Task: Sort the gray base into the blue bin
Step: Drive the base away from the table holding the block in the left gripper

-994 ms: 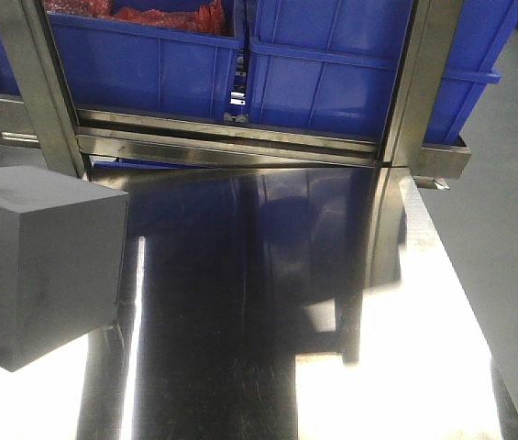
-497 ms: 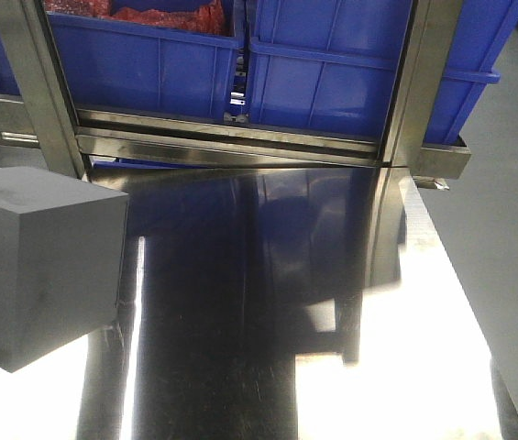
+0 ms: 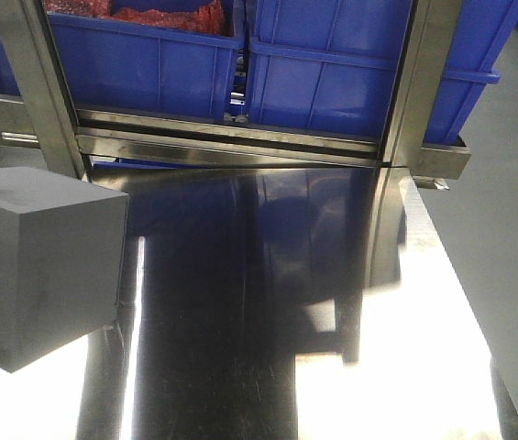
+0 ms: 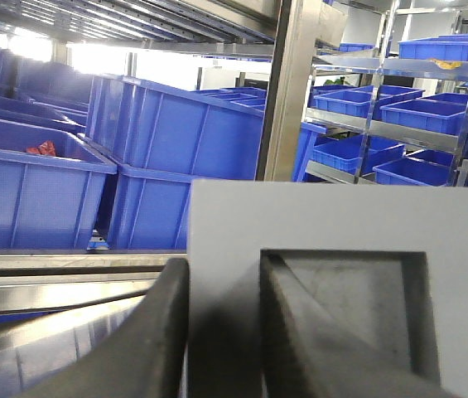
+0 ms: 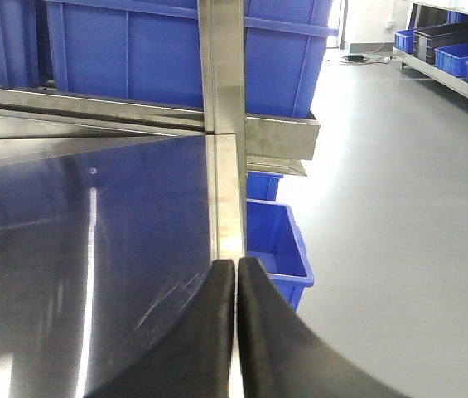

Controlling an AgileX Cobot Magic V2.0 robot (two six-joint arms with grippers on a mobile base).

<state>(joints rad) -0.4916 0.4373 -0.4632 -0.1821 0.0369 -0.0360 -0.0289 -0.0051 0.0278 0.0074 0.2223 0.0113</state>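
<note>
Two dark fingers (image 4: 147, 332) of the left gripper (image 4: 224, 274) pinch one wall of the gray base (image 4: 333, 224). One finger lies against the outer face and the other sits inside the shallow square recess, so that claw is clamped on the block. My right gripper (image 5: 235, 278) has its pads pressed flat together with nothing between them, above the edge of the steel table (image 5: 93, 249). On the front camera the gray base (image 3: 38, 266) is a matte, roughly cubic block at the left edge, over the mirror-bright tabletop; I cannot tell whether it touches the surface. Beyond the table, on a steel rack (image 3: 231, 137), stand the left blue bin (image 3: 148, 73), with red material (image 3: 167, 14) in it, and the right blue bin (image 3: 332, 87).
</note>
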